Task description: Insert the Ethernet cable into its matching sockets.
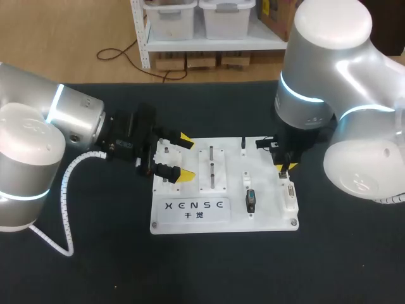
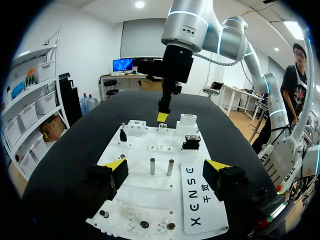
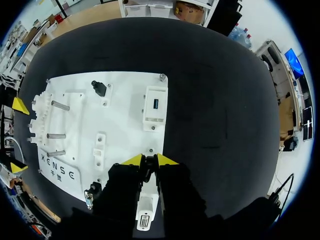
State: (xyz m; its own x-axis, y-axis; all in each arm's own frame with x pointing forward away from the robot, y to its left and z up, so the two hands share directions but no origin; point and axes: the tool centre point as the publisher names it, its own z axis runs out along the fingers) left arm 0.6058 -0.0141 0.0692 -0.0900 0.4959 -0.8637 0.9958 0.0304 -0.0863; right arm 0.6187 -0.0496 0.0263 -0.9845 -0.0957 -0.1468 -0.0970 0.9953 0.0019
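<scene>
Right wrist view showed the right gripper (image 3: 149, 161) low over the right edge of the flat white plastic board (image 3: 125, 115). Its yellow tips were pressed almost together with only a dark sliver between them, and I could not tell whether that sliver was a plug. No Ethernet cable could be picked out with certainty anywhere on the board, and no socket was clearly its match. The gripper sat between a white block with a blue-lined socket (image 3: 154, 106) towards the far right corner and a white block carrying a wide metal-shelled connector (image 3: 145, 214) towards the near right corner. The left gripper (image 1: 184, 157) hung at the board's left edge, fingers spread wide and holding nothing. To do the step well, I judged, the plug should be squared to its socket with the latch side matched, then pressed straight in without rocking until it seats. The idle left gripper could steady the board against sliding on the black table (image 1: 95, 266). By count there were two grippers, one board, two white blocks along the right edge, three upright steel pegs (image 2: 152, 166) at mid-board, one black-and-blue connector (image 1: 251, 201) near the near edge, and one small black fitting (image 1: 243, 144) at the far edge.
</scene>
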